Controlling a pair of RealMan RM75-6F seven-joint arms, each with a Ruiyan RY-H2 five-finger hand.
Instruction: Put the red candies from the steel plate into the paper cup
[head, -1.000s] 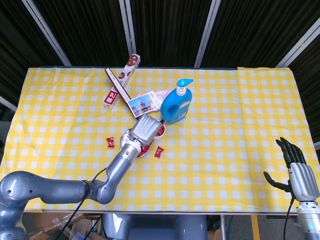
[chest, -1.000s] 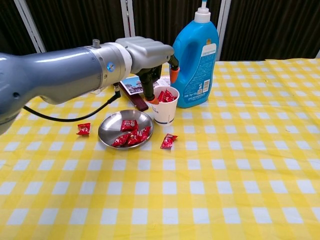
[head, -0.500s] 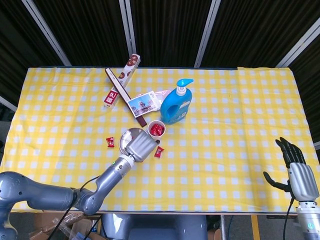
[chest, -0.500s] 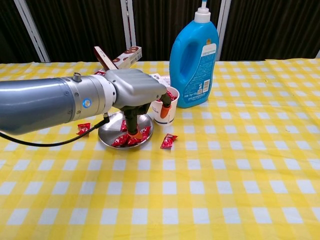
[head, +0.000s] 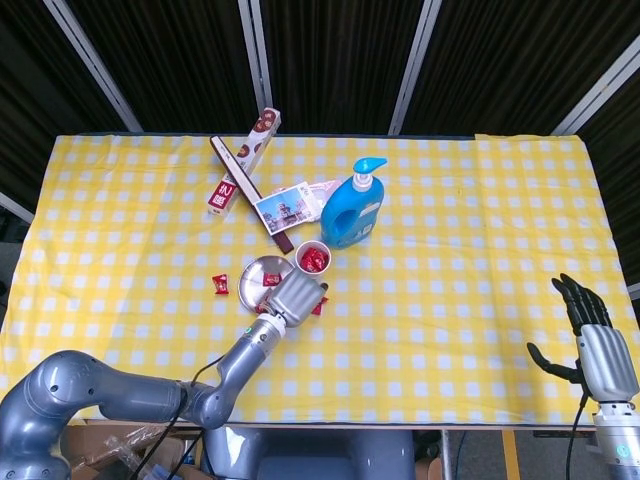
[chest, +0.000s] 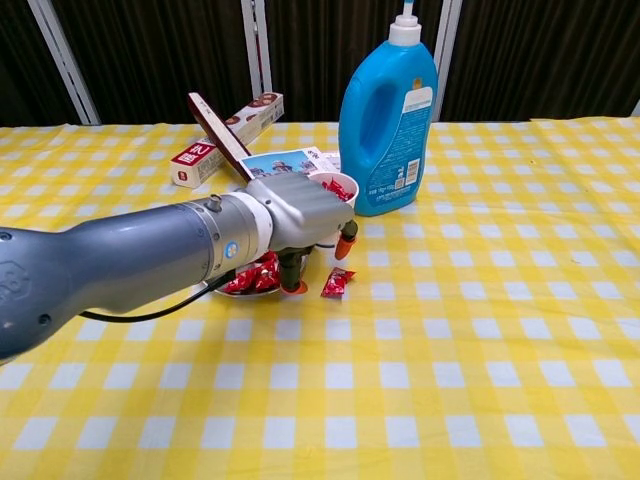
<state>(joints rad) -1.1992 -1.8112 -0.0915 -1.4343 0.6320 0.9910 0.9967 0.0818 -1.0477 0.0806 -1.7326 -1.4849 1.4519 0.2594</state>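
Hovering left hand (chest: 300, 225) over steel plate (head: 262, 270)

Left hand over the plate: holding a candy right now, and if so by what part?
No. The left hand hovers at the steel plate's near edge, fingertips pointing down, with no candy visibly pinched. The right hand holds nothing.

Yellow-and-white checked tablecloth (head: 450, 300) over a table; behind the table, dark panelled wall (head: 330, 60) with slanting pale metal bars (head: 413, 65).
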